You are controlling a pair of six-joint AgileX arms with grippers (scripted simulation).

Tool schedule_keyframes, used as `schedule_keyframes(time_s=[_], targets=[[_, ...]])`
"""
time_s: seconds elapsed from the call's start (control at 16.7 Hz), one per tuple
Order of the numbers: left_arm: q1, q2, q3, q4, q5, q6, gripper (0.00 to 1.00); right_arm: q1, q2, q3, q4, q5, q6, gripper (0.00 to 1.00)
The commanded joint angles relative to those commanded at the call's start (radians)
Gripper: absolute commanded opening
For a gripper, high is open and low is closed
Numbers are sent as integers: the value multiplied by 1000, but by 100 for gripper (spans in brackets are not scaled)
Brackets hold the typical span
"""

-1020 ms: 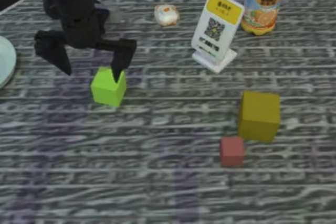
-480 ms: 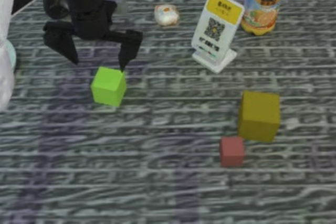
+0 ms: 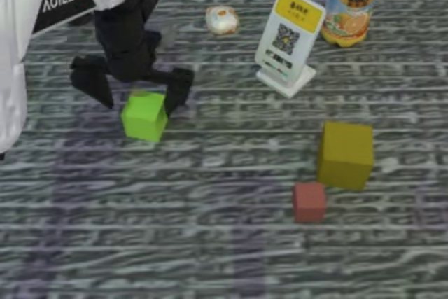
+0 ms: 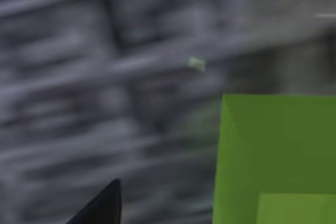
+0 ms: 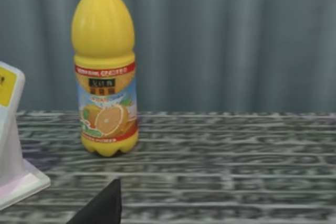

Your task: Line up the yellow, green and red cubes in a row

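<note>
the large matte mustard yellow cube (image 3: 345, 154) is sitting right of centre, the mid-sized lime green cube (image 3: 145, 116) at left, under the left gripper (image 3: 136, 89) with fingers spread apart, the small dull red cube (image 3: 309, 202) just beside the yellow one.

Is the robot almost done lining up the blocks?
Not yet. Nothing is lined up: the yellow cube and red cube sit together on the right, and the green cube is far off on the left. The left gripper is open right above the green cube, not gripping it. All the moving is left.
</note>
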State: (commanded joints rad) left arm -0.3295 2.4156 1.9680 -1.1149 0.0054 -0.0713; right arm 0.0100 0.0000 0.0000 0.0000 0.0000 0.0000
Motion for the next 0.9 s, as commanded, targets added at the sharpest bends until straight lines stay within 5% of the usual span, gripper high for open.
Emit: schedule_keyframes(time_s=[0.42, 0.9], targets=[[-1, 27, -78, 96, 0, 0, 100, 0, 0, 0, 0, 0, 0, 100], [-1, 27, -78, 96, 0, 0, 40, 0, 0, 0, 0, 0, 0, 100]])
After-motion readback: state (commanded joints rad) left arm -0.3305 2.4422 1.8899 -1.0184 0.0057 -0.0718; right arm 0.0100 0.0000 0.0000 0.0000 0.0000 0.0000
